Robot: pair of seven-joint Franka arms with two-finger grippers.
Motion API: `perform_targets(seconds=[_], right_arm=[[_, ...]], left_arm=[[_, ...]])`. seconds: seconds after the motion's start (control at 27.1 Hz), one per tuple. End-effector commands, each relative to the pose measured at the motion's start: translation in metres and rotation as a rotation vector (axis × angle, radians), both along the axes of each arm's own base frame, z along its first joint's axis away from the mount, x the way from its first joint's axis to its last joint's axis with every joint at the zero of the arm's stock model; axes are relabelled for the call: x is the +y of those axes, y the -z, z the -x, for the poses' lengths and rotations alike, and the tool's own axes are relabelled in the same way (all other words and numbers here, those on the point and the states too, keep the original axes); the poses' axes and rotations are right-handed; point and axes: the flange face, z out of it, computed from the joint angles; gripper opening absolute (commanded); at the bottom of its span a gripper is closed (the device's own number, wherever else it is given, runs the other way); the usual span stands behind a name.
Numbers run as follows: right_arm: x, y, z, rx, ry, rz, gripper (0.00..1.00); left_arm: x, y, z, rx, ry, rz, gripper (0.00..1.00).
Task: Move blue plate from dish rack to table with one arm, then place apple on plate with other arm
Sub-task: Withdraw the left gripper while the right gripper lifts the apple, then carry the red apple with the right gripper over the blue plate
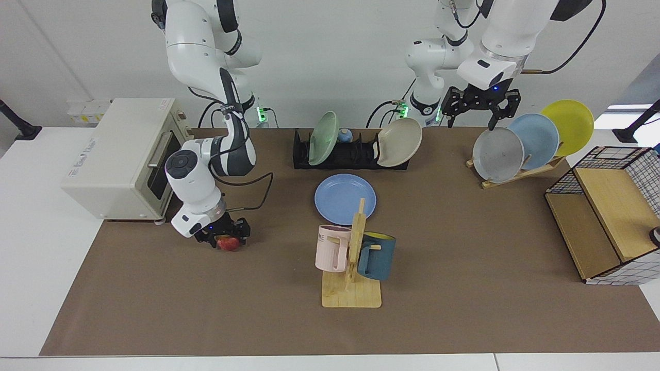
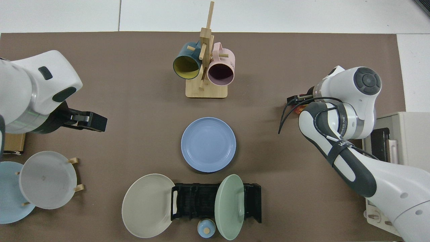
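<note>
The right hand [image 1: 227,240] is just starting to close around the red-and-yellow apple [image 1: 226,243] low over the brown surface [image 1: 464,268], near the toaster oven [image 1: 116,157]. The blue plate [image 1: 345,198] is lying flat before the black dish rack [image 1: 350,154]. The left hand [image 1: 482,105] is hanging spread above the grey plate [image 1: 497,153].

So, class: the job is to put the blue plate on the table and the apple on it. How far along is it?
Done: the blue plate lies flat on the table, out of the dish rack. In hand: the right gripper is down around the apple. Left: carrying it onto the plate. The left gripper waits open, raised above the wooden rack's grey plate.
</note>
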Motion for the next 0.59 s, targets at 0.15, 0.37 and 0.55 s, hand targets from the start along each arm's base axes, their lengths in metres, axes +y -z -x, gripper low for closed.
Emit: perform_targets(seconds=[0.15,0.37,0.55], right_arm=[[0.001,-0.006,-0.004,-0.019,-0.023,-0.009,0.0],[0.008,-0.039,-0.006,-0.025,-0.035,-0.016,0.0],[0.032,-0.091,0.005,-0.036,-0.073,-0.025,0.0]], left_arm=[[0.007,-0.003,0.001,0.015,0.004,-0.007,1.0],[0.009,-0.004,0.0,0.018,-0.013,0.047,1.0],[0.016,-0.004,-0.001,0.02,-0.027,0.043,1.0]])
